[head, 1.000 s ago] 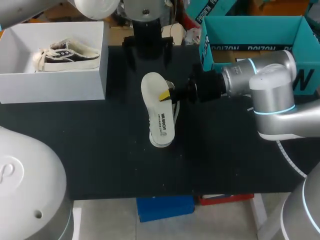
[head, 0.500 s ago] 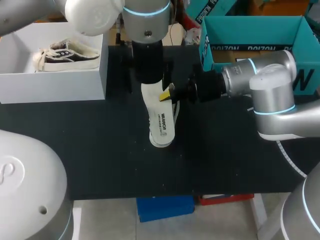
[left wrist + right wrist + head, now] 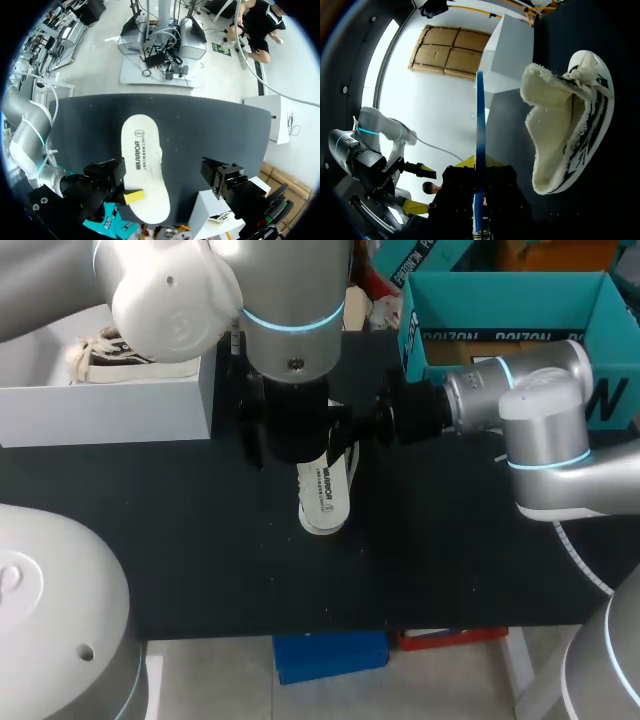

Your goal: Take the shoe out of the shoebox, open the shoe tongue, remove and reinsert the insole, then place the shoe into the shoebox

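The matte black table [image 3: 200, 560] carries the shoe [image 3: 570, 130] about mid-depth, sole down and mouth gaping. It is a pale low-top with dark stripes on its side and white laces. A thick, nubbly cream fleece lining curls out over the collar. Just above it, flat and level and apart from it, hangs the insole [image 3: 322, 490]. This is a smooth white foot-shaped slab with rounded ends, dark print along its length and a small round mark at one end. In the right wrist view it shows edge-on as a thin blue strip. The right gripper [image 3: 133, 196] grasps the insole at its long edge near one end, with one yellow tip lying on the top face and the other finger hidden beneath. The right arm, silver with a cyan ring, comes in low and nearly level from the right. The left arm, bulky and glossy pale grey, reaches in from the left and points straight down over the insole. The left gripper [image 3: 161, 171] is released, its blocky black fingers wide apart on either side of the insole's width and touching nothing. Farther back at the left stands the white shoebox [image 3: 100, 405], plain and smooth-walled, with a second shoe [image 3: 160, 367] inside, cream with dark stripes and a cream sole. At the far right is an open teal box [image 3: 520, 300].
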`<state>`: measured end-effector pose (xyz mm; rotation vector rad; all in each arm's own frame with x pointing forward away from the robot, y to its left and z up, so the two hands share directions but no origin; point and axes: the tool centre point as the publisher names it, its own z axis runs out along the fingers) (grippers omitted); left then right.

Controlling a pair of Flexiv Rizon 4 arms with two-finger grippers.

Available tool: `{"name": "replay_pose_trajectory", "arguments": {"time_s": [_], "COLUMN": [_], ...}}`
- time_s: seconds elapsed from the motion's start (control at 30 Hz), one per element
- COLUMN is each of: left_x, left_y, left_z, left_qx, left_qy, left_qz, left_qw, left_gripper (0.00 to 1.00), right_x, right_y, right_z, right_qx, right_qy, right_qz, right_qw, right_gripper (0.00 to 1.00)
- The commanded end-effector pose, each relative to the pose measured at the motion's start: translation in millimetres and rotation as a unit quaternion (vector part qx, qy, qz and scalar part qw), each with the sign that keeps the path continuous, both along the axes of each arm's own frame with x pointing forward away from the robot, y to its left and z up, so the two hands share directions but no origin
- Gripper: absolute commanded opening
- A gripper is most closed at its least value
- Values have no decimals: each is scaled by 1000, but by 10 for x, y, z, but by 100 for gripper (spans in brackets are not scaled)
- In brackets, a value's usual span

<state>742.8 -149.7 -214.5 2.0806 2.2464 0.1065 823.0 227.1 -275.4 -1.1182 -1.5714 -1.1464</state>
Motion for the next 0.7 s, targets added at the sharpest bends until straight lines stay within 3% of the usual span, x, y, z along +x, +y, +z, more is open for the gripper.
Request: {"name": "replay_pose_trajectory", "arguments": {"time_s": [0.03,0.1,0.17,0.7], "left_x": [-32,-20,-16,-21], "left_y": [205,305,373,388], "left_z": [-68,-101,-132,-146], "left_qx": [-95,-155,-175,-167], "left_qy": [-4,-6,-17,-23], "left_qz": [-35,-54,-60,-63], "left_qw": [995,986,983,984], "left_gripper": [100,100,100,100], "right_x": [0,0,0,0], "right_y": [3,3,3,3], "right_z": [2,2,2,2], "right_qx": [-1,-1,-1,-1], "right_qy": [0,0,0,0], "right_qz": [0,0,0,0], "right_qw": [1000,1000,1000,1000], "right_gripper": [0,0,0,0]}}
